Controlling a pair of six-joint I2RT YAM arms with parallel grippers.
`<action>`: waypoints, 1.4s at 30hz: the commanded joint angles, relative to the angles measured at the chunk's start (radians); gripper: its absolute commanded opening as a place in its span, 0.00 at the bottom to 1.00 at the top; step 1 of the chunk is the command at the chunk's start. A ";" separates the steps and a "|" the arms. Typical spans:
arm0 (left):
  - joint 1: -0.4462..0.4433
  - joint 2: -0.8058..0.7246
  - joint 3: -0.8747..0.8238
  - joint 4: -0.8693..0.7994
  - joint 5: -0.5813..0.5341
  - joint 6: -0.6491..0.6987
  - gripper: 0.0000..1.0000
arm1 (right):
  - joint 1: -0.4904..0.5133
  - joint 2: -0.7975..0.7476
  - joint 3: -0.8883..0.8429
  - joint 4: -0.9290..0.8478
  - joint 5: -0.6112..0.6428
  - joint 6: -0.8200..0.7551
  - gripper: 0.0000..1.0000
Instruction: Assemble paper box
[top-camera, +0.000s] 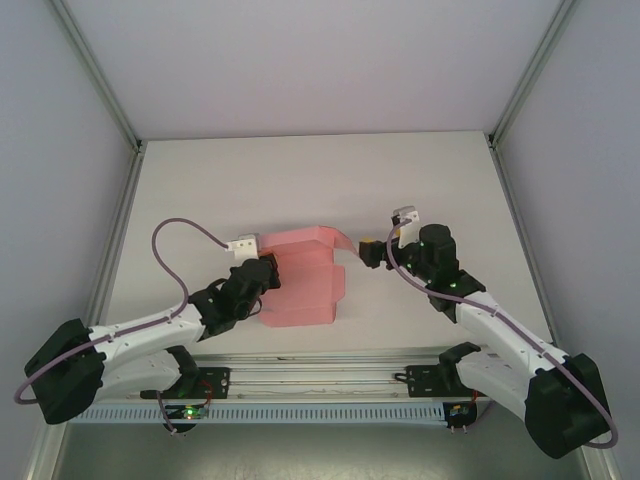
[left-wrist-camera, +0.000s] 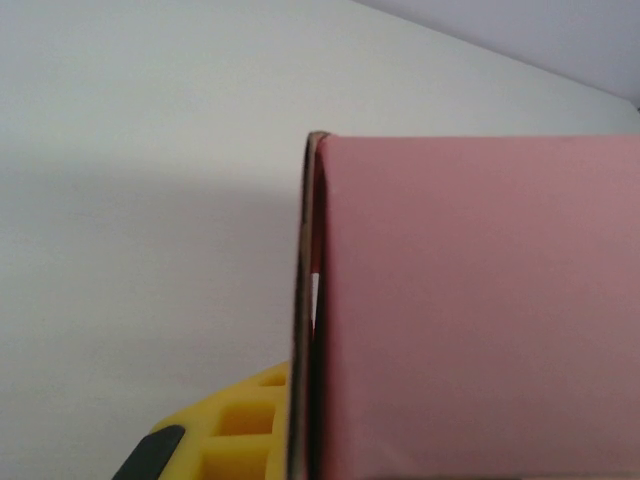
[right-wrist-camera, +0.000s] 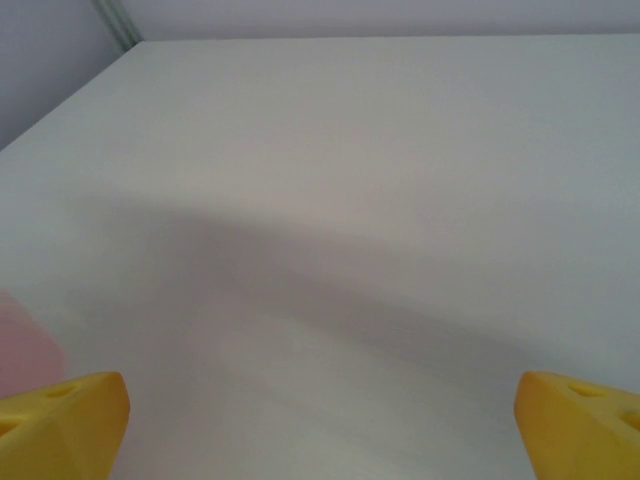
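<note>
A pink paper box (top-camera: 305, 290) rests on the white table (top-camera: 300, 180).

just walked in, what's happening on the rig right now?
Two arms are assembling a thin pink card box on the white table. The left gripper is shut on the card's left edge. The right gripper is open, holding nothing, just beside the flap at the card's far right corner. The box is part folded, not closed up.
</note>
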 joint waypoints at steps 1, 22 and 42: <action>-0.010 0.018 0.027 0.029 -0.012 0.014 0.00 | 0.037 0.008 0.034 0.045 -0.064 -0.023 0.98; -0.011 0.079 0.058 0.023 -0.002 0.007 0.00 | 0.194 0.150 0.092 0.116 -0.060 -0.013 0.98; -0.009 -0.043 0.005 0.036 -0.182 -0.075 0.00 | 0.173 -0.146 -0.113 0.209 -0.181 0.510 0.96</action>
